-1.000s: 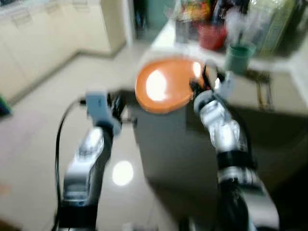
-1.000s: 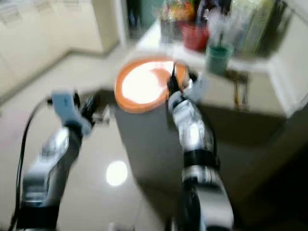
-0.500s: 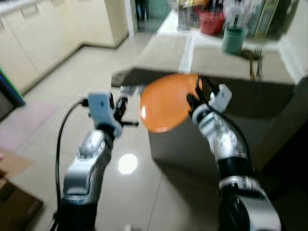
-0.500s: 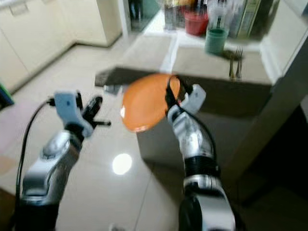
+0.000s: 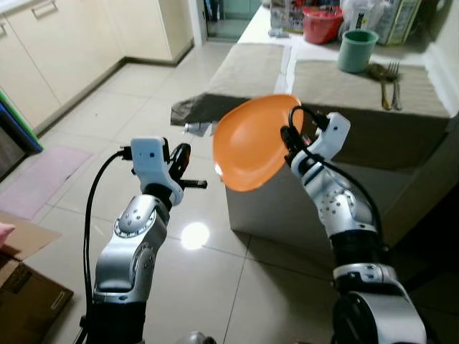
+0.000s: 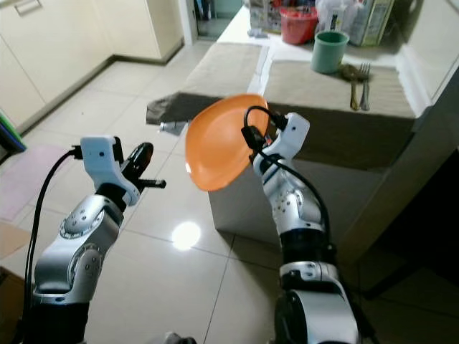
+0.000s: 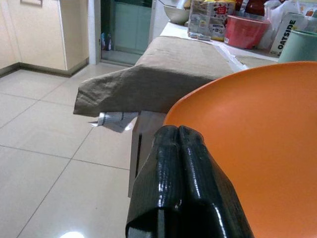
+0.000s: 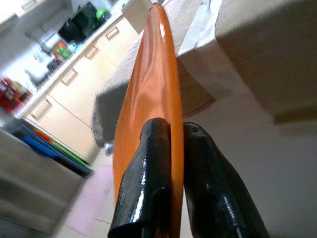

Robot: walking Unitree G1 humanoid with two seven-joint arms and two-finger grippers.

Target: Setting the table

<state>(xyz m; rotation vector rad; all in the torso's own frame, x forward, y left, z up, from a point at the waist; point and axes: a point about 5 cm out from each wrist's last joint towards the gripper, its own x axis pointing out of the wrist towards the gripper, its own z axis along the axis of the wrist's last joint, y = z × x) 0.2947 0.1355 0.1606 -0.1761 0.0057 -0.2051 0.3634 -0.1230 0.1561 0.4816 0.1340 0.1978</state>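
Plate lifted clear of the desk.
Right claw [image 6: 252,137] stays clamped on the orange plate [image 6: 219,143], now off the desk [image 6: 337,107] edge; left claw [image 7: 179,144] pressed together, empty.

Two silver, glossy arms here, segmented with black rubbery joints at the elbows. White boxy camera housings cap each wrist. A black cable loops off the left arm, thinner black wires curl around the right wrist. Left gripper [image 5: 188,172] and right gripper [image 5: 288,136]: long shiny black fingers.
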